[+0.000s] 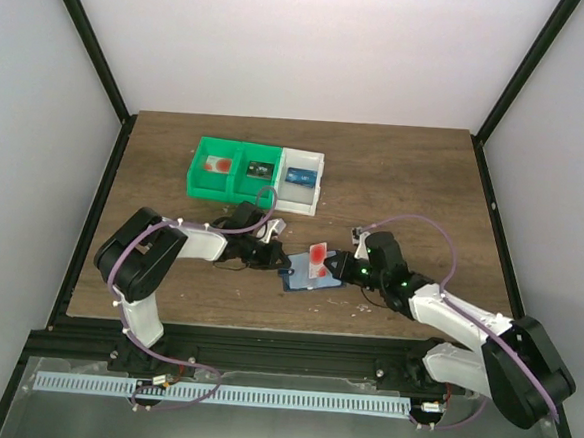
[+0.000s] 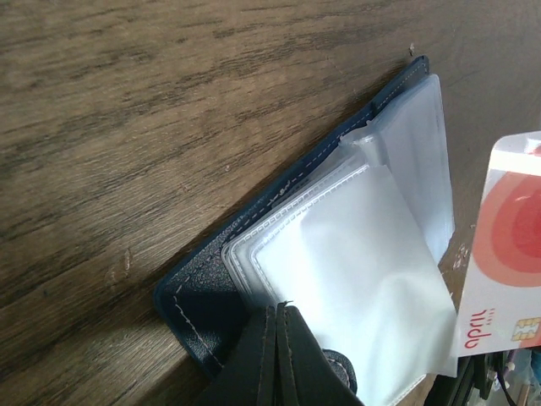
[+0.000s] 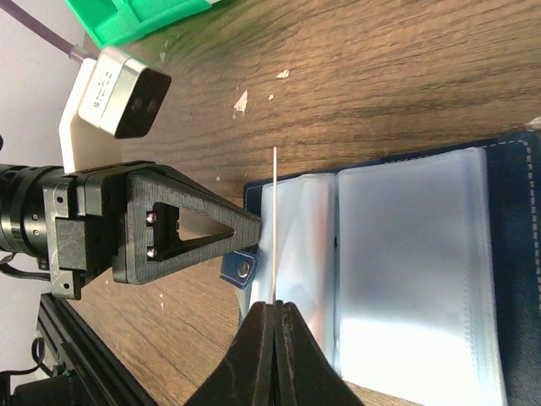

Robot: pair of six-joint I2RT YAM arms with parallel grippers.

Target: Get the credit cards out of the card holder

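The card holder lies open on the table, navy with clear pockets. My left gripper is shut, and its tips press on the holder's left edge by the snap tab. In the right wrist view the left gripper touches the holder at its left edge. My right gripper is shut on a credit card, whitish-pink with a red spot, held upright above the pockets. That card shows edge-on above the right gripper's fingertips, and its face shows in the left wrist view.
A green bin stands behind the holder, with a red-spotted card in its left compartment and a dark card in the other. A white bin beside it holds a blue card. The table's front edge is close.
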